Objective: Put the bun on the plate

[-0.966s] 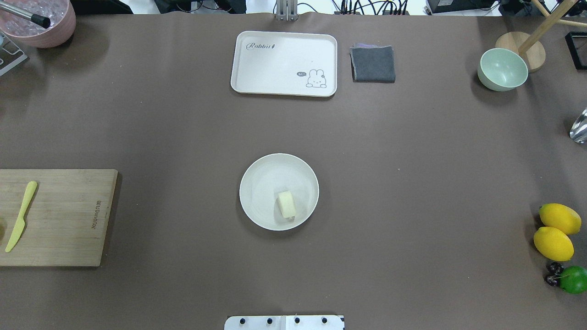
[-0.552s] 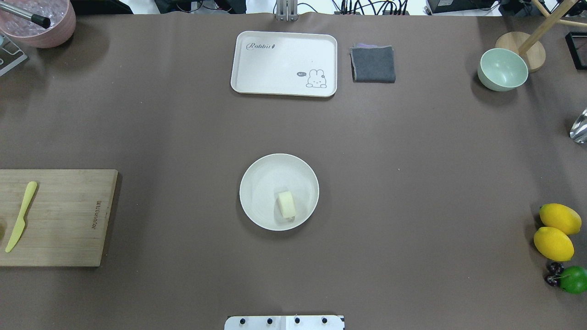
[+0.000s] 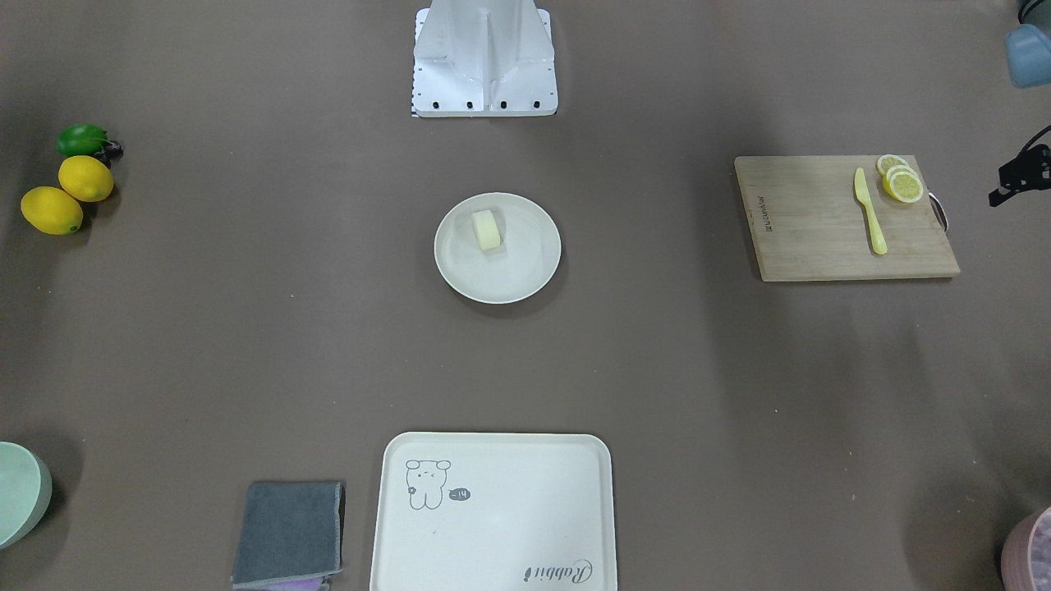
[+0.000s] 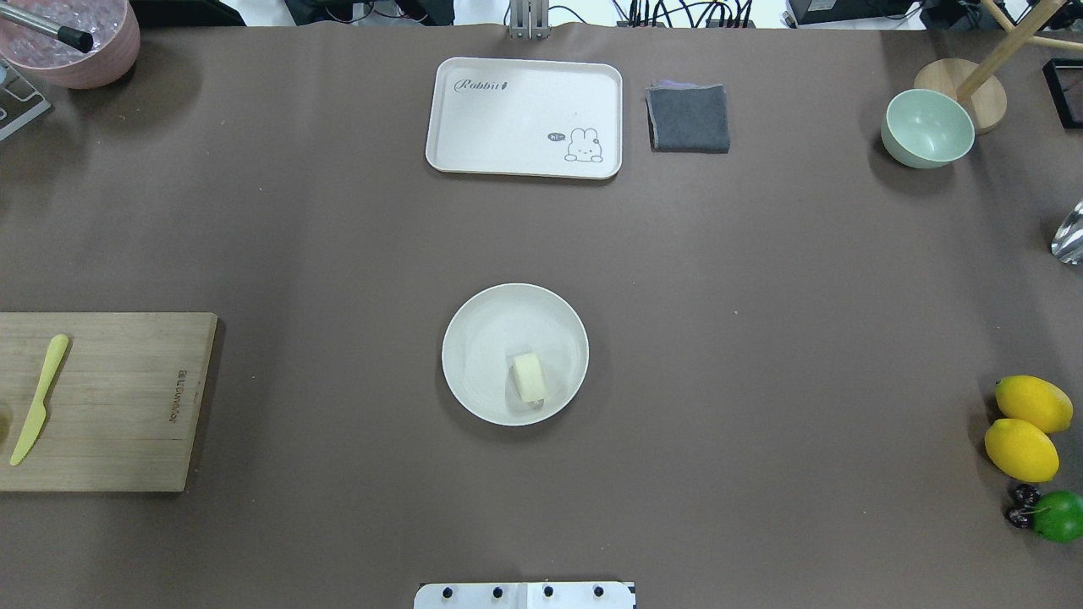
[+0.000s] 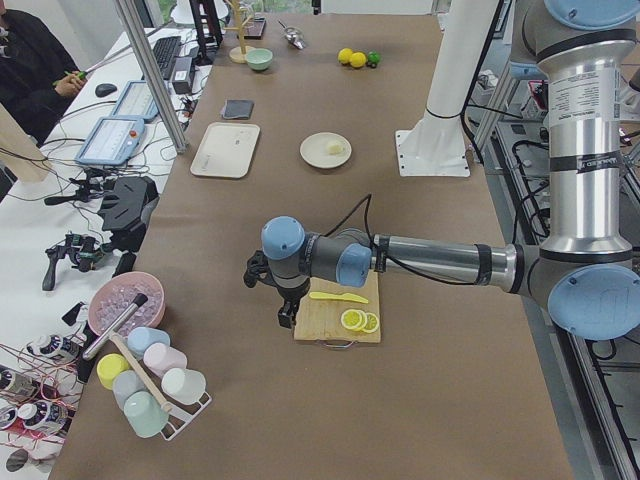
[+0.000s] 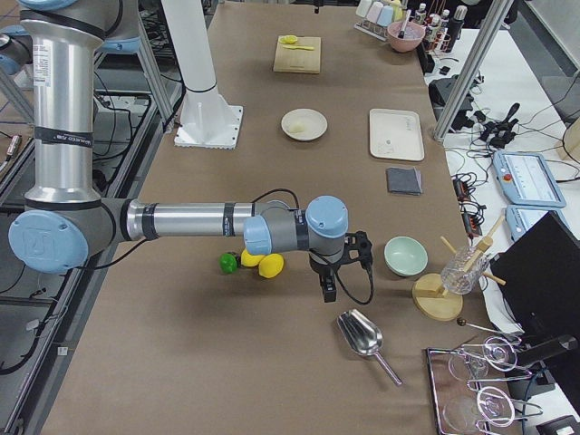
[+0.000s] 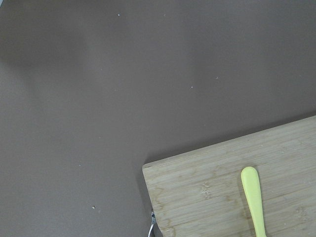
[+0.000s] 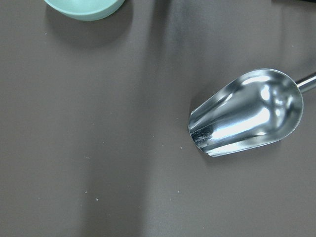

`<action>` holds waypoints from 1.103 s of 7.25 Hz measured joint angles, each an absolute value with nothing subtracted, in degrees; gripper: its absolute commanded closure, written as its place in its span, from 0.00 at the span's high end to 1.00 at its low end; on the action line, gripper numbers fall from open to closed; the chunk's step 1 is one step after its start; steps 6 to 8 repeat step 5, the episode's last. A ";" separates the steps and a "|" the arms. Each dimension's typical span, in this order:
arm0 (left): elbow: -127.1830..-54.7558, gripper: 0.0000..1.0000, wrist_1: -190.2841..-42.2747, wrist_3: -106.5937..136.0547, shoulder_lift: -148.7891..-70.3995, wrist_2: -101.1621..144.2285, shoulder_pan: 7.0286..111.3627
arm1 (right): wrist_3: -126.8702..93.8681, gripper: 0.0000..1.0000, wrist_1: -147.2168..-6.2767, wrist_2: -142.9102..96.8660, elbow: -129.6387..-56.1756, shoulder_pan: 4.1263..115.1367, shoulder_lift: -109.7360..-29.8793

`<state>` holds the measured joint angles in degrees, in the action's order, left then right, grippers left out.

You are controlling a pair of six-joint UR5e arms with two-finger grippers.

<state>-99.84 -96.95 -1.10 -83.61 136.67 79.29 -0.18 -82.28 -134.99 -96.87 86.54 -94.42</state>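
Little to spoil with bun [image 4: 527,377] lying on plate [image 4: 482,338] by its near rim, barring a stray sweep by left end effector [image 5: 287,312] or right end effector [image 6: 327,290], opening impossible to tell.

The overhead camera looks steeply down from behind the robot's mount [image 4: 525,595], which sits at its bottom edge. The front-facing one looks back from across the surface [image 4: 761,338], so both share the plate [image 4: 482,338], tray [image 4: 508,118] and cutting board [image 4: 127,402], turned end for end. The side cameras stand high at either end and look along the surface, with the left arm [image 5: 430,262] or right arm [image 6: 181,220] near and the plate small beyond. The wrist cameras look straight down from close by, the left on the cutting board's corner and a yellow knife [image 7: 254,197], the right on a steel scoop [image 8: 247,113] and the edge of a mint bowl [image 8: 84,7].
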 measured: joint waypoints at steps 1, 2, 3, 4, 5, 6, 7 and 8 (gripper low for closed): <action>-100.23 0.99 -96.84 -1.22 -83.50 136.67 79.32 | -0.12 1.00 -82.27 -134.95 -96.91 86.57 -94.33; -100.58 0.99 -96.62 -1.33 -83.42 136.67 79.31 | -0.10 1.00 -82.27 -134.92 -96.93 86.57 -94.27; -100.71 0.99 -96.49 -1.38 -83.39 136.67 79.28 | -0.13 1.00 -82.28 -134.99 -96.94 86.57 -94.21; -100.65 0.99 -96.45 -1.38 -83.35 136.67 79.25 | -0.20 1.00 -82.30 -135.14 -96.94 86.57 -94.23; -100.47 0.99 -96.40 -1.37 -83.34 136.65 79.16 | -0.24 1.00 -82.29 -135.28 -96.91 86.57 -94.33; -100.47 0.99 -96.40 -1.37 -83.34 136.65 79.16 | -0.24 1.00 -82.29 -135.28 -96.91 86.57 -94.33; -100.47 0.99 -96.40 -1.37 -83.34 136.65 79.16 | -0.24 1.00 -82.29 -135.28 -96.91 86.57 -94.33; -100.47 0.99 -96.40 -1.37 -83.34 136.65 79.16 | -0.24 1.00 -82.29 -135.28 -96.91 86.57 -94.33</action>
